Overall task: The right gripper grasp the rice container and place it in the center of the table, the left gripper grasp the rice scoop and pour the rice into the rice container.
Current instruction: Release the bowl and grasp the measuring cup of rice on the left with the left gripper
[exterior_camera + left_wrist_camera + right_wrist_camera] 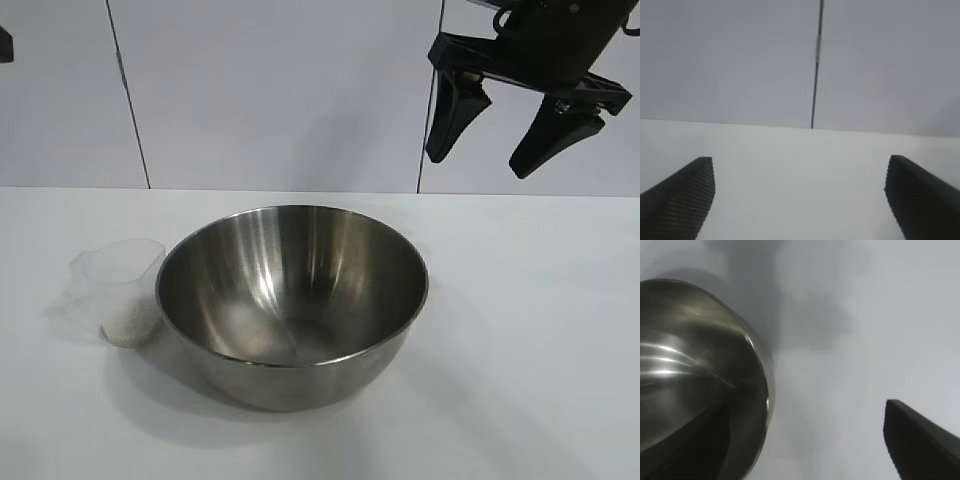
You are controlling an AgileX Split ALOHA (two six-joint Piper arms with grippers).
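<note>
- exterior view shows the right gripper (515,135) hanging high above the table (540,330), fingers spread apart, holding nothing.
- the left gripper (800,200), seen only from its own wrist, points across bare tabletop with jaws wide and empty.
- below and to one side of the right claw, the rice container (292,300) sits near the table's middle, empty as far as i can see.
- it looks stiff, slick and fairly light; the thin rim is the best hold.
- touching its side, the rice scoop (120,292) stands upright with rice (130,325) in it.
- light, thin plastic; grip it gently across the wall and keep it level.
</note>
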